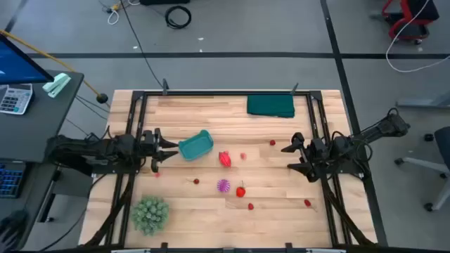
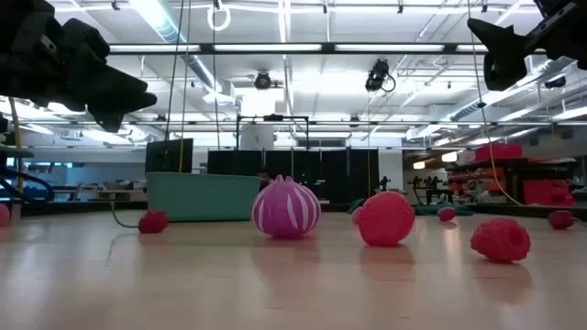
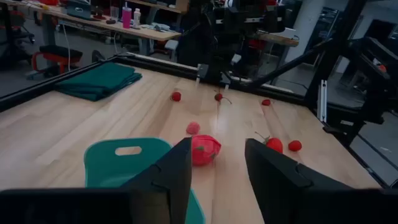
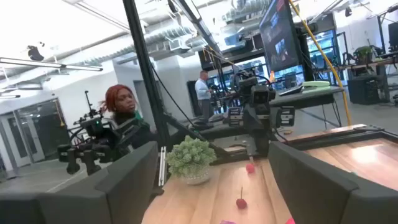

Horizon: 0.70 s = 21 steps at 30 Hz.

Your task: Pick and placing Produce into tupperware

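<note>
The teal tupperware (image 1: pixel 195 145) rests on the table left of centre, also visible in the left wrist view (image 3: pixel 124 163) and the low view (image 2: pixel 202 195). Produce is scattered around the middle: a red piece (image 1: pixel 225 159), a spiky magenta piece (image 1: pixel 223 185) (image 2: pixel 286 208), a red berry (image 1: pixel 240 190) and several tiny red balls. My left gripper (image 1: pixel 165 151) (image 3: pixel 217 180) is open, hovering just left of the tupperware and pointing at the red piece (image 3: pixel 204 149). My right gripper (image 1: pixel 292 156) (image 4: pixel 214 186) is open, raised at the right side, facing left.
A dark green folded cloth (image 1: pixel 271 105) lies near the far edge. A fuzzy green plant (image 1: pixel 150 214) stands at the near left corner. Black frame rails run along the table's edges. A person shows in the room beyond in the right wrist view.
</note>
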{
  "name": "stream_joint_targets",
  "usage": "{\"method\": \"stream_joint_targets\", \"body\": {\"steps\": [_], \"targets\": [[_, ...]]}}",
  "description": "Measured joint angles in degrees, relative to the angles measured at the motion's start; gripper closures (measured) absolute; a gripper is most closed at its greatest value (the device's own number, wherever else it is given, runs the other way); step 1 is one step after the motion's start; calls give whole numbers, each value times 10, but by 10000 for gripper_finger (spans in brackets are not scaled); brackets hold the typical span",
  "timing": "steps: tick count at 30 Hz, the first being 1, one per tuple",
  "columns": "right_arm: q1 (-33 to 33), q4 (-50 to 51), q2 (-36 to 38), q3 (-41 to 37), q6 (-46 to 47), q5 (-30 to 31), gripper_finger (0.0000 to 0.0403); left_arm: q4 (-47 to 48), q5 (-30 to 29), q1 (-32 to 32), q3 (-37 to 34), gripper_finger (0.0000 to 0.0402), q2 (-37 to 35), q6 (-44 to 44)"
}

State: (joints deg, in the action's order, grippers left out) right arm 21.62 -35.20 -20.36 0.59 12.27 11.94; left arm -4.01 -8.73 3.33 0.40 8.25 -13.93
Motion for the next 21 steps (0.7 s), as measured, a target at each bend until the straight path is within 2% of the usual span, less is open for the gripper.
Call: {"method": "stream_joint_targets", "body": {"steps": [21], "targets": [[0, 0, 0, 0, 0, 0, 86, 0, 0, 0, 0, 250, 0, 0]]}}
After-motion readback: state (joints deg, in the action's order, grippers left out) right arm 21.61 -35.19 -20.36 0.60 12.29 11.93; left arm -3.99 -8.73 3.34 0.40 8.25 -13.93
